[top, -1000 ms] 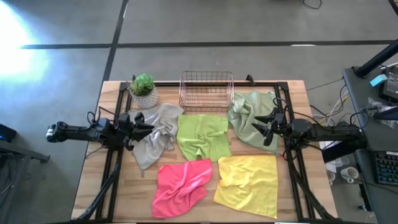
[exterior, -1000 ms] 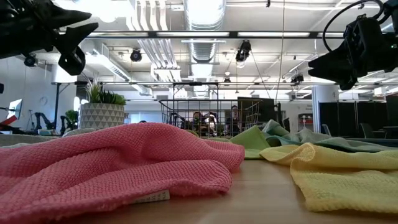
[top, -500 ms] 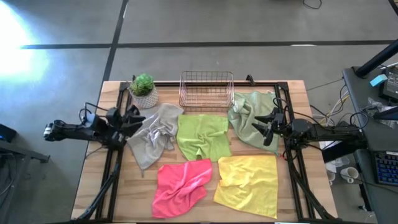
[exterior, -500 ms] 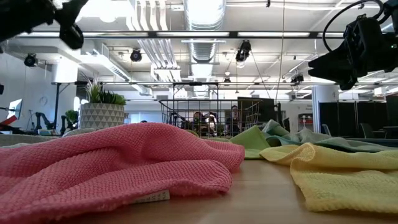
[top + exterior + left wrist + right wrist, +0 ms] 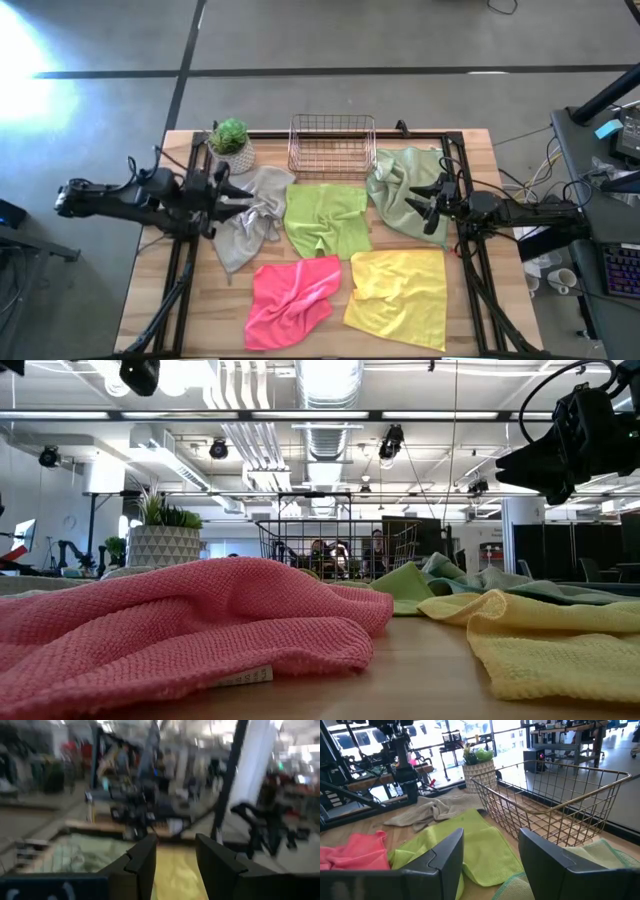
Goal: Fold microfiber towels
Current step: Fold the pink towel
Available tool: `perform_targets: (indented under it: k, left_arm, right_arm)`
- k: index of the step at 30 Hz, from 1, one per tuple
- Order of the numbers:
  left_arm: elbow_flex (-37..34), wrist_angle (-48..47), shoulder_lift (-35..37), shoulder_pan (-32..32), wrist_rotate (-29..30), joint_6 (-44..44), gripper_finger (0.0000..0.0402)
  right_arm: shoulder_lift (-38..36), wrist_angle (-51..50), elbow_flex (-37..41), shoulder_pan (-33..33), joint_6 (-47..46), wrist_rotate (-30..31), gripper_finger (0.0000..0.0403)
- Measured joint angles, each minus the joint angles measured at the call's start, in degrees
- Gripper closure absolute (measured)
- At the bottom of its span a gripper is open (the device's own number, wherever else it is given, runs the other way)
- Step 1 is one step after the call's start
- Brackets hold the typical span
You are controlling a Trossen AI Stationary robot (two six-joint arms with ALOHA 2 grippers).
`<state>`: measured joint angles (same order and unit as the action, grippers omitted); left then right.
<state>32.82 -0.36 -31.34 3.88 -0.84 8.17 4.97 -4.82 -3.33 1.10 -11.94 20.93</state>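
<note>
Five towels lie crumpled on the wooden table: grey, lime green, pale sage green, hot pink and yellow. My left gripper hangs open and empty, high above the grey towel's left edge. Its fingers point level toward the table's right. In the low view only a bit of the left gripper shows at the top. My right gripper is open and empty above the sage towel's right part. It points toward the table's left.
A copper wire basket stands at the far edge, behind the lime towel. A potted plant stands at the far left, beside the grey towel. Dark frame rails run along both table sides.
My left gripper has risen further above the grey towel, almost leaving the low view at the top. It moved a little toward the table's right. The towels and my right arm have kept still.
</note>
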Motion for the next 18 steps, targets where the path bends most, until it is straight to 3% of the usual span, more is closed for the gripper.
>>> perform_targets:
  k: [5,9,18]
  left_arm:
    - [8.1,-13.5,-6.2,0.1,-5.9,0.3,0.0279]
    - [12.8,-21.9,-10.6,2.2,-7.2,0.4,0.0279]
    - [17.5,-30.6,-19.7,10.4,-8.4,0.5,0.0279]
  right_arm:
    - [0.0,0.0,0.0,0.0,0.0,0.0,0.0225]
    - [0.0,0.0,0.0,0.0,0.0,0.0,0.0225]
    - [0.0,0.0,0.0,0.0,0.0,0.0,0.0225]
